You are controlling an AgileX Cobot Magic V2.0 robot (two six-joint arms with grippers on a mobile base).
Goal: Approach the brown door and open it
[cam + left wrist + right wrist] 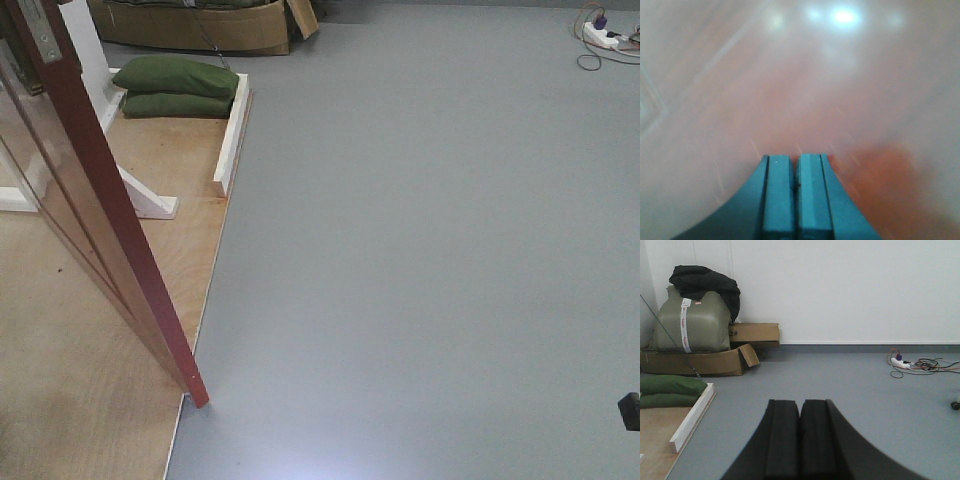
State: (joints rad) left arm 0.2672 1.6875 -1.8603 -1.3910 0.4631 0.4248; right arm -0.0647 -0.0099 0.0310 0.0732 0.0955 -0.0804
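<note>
Grey floor (420, 250) stretches wide across the room. Left gripper (797, 197) has its teal fingers pressed together with nothing between them, nosed up close to the glossy face of the brown door (790, 90), which fills that blurred view. Right gripper (800, 440) is closed and empty too, black fingers facing open floor. From the front, the door stands edge-on at the left, its bottom corner at the rim of the plywood platform (90, 400), with green sandbags (180, 85) beyond.

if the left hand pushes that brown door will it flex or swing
Likely swings as one stiff panel: the brown door looks thick and solid. Its glossy face may let the shut left hand slip.
</note>
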